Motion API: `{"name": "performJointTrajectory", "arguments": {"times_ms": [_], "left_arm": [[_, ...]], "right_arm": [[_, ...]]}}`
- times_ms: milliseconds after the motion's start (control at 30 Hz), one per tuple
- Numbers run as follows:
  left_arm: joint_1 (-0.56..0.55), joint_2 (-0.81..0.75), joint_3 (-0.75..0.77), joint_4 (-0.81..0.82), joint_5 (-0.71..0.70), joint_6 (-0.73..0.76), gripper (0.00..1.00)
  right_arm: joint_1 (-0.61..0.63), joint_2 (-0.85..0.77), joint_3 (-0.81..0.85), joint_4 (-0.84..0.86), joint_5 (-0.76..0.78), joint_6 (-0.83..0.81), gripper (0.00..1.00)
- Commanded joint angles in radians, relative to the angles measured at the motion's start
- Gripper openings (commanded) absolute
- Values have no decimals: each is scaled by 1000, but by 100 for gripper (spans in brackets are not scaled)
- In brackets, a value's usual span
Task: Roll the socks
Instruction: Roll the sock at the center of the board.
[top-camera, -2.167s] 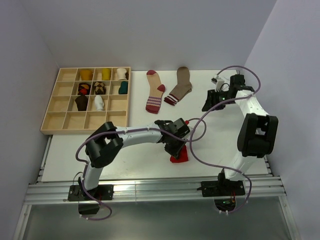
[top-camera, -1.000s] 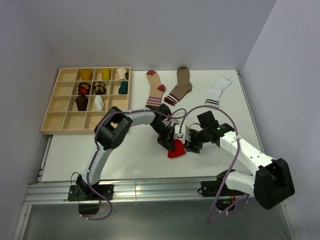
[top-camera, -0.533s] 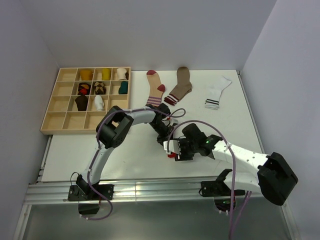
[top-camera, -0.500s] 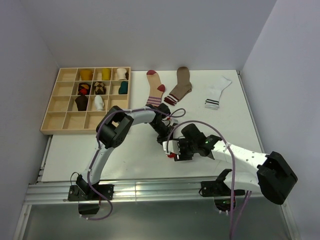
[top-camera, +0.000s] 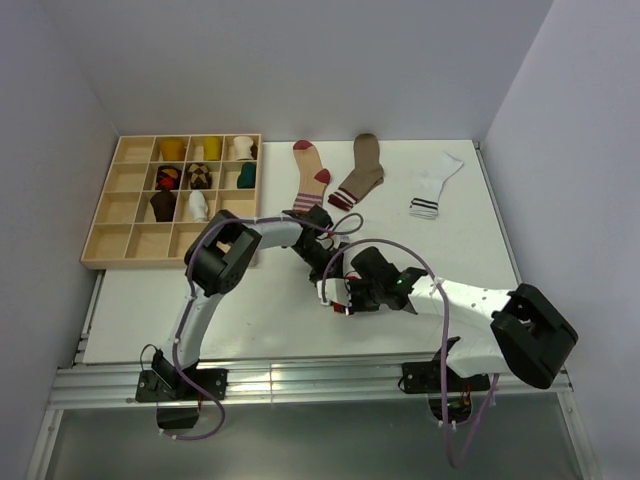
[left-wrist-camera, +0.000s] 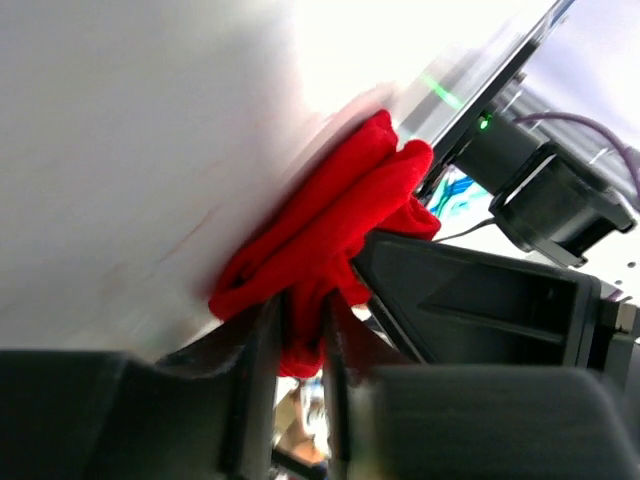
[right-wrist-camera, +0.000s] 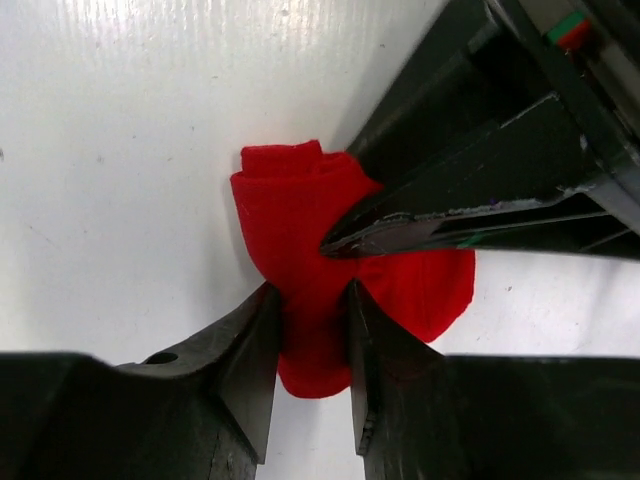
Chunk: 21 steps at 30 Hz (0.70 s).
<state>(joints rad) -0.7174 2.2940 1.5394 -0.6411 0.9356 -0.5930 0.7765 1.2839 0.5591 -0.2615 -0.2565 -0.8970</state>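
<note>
We see the red sock (right-wrist-camera: 300, 220) folded into a loose bundle on the table (top-camera: 265, 320), directly between the two grippers. The right gripper (right-wrist-camera: 308, 300) presses its fingers on both sides of it. The left gripper (left-wrist-camera: 300, 335) stands narrow, with a fold of red fabric between its fingers. We judge this sock nearly finished. Beyond both grippers, three flat socks (top-camera: 360, 170) lie unrolled, well apart from them. Several rolled socks (top-camera: 198, 176) sit in the wooden tray (top-camera: 100, 252), far left of the left gripper.
</note>
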Motion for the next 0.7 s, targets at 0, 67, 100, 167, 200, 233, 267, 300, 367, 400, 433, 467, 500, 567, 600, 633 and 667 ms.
{"name": "performJointTrajectory", "arguments": {"times_ms": [0, 67, 100, 167, 200, 233, 267, 300, 367, 400, 433, 467, 500, 567, 600, 633, 667], "left_arm": [[44, -56, -139, 229, -176, -98, 32], [58, -143, -236, 371, -187, -177, 37], [67, -174, -266, 414, -204, -201, 39], [72, -259, -352, 541, -227, -247, 43], [75, -284, -378, 584, -242, -289, 45], [76, -306, -399, 609, -262, -304, 46], [75, -341, -435, 668, -274, -315, 46], [75, -359, -455, 687, -293, -332, 46], [73, -416, -523, 721, -375, -341, 46], [75, -438, -550, 762, -411, -347, 45], [75, -462, -577, 791, -478, -344, 45], [72, -513, -638, 814, -522, -341, 45], [67, -537, -669, 833, -555, -343, 46], [62, -603, -764, 928, -624, -341, 46], [58, -626, -792, 951, -653, -337, 46], [52, -646, -818, 992, -684, -324, 46], [44, -689, -858, 1001, -751, -291, 46]], "right_arm": [[-6, 49, 28, -31, -71, 38, 29], [-28, 75, 56, -80, -114, 35, 27], [-55, 86, 70, -105, -165, 23, 27], [-88, 139, 126, -192, -220, 7, 26], [-117, 161, 148, -221, -242, -11, 25], [-134, 207, 192, -251, -292, -22, 25], [-152, 231, 217, -312, -311, -32, 25], [-166, 259, 246, -347, -329, -54, 24], [-206, 345, 338, -462, -381, -77, 24], [-218, 376, 370, -500, -391, -95, 24], [-236, 438, 434, -540, -398, -106, 24], [-246, 469, 465, -618, -429, -121, 24], [-256, 500, 496, -655, -444, -146, 24], [-295, 586, 583, -752, -472, -177, 24], [-304, 639, 635, -780, -474, -181, 24], [-313, 666, 662, -817, -471, -180, 24], [-327, 690, 686, -834, -460, -172, 24]]}}
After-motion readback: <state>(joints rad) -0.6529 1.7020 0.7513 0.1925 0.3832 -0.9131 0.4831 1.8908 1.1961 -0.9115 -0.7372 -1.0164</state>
